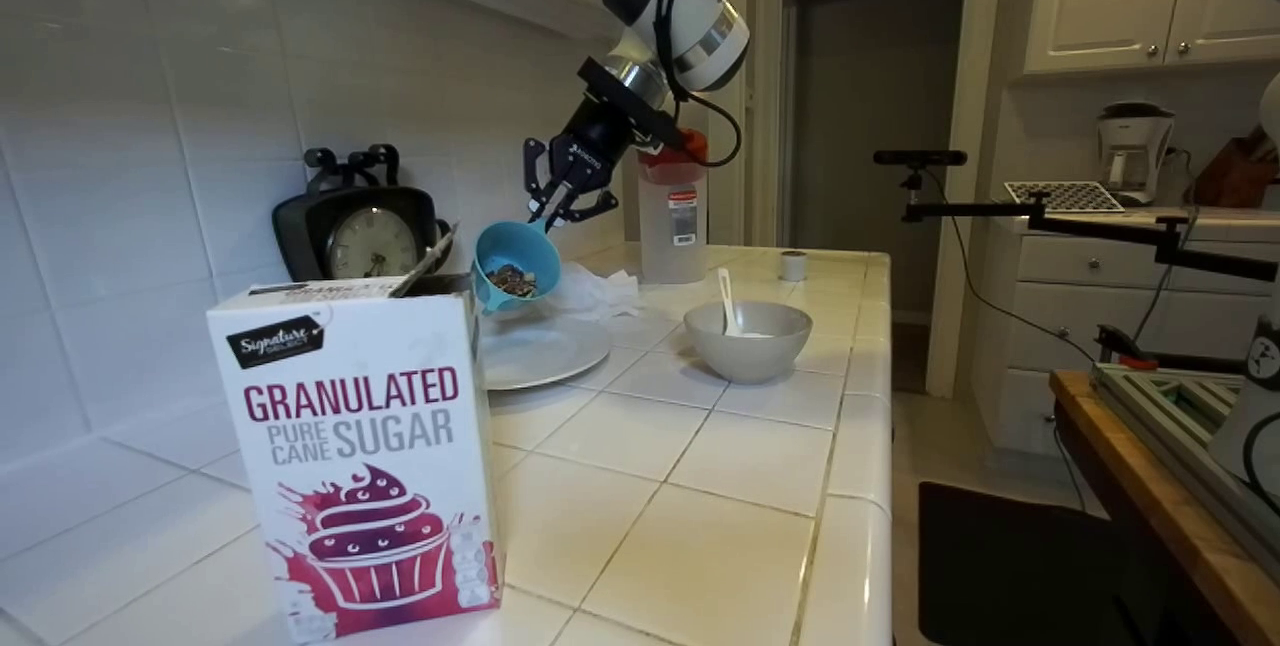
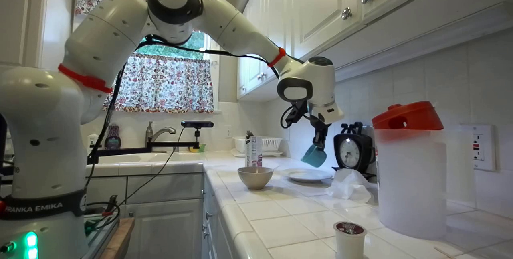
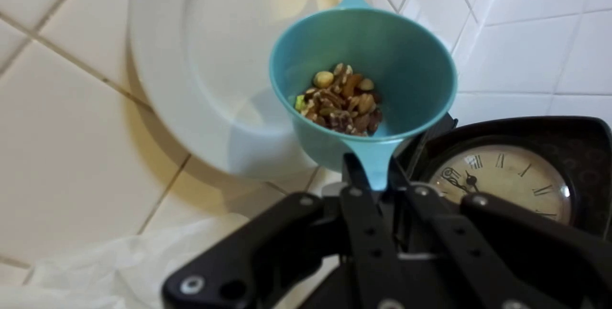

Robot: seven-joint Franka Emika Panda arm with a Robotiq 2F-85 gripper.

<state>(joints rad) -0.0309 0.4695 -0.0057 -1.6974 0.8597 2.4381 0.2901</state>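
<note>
Gripper [image 3: 376, 175] pinches blue cup [image 3: 406, 74] by handle [image 3: 375, 156], probably to leave the mouth clear. Cup hangs above plate [image 3: 165, 65], toward the wall edge of counter [image 1: 720, 466], tilted, so nuts [image 3: 342, 103] pool on low side.

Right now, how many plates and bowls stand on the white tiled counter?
2: the round white plate, lower than the light-blue plastic cup in the gripper; the round grey bowl, beside the plate. Others may be hidden.
</note>
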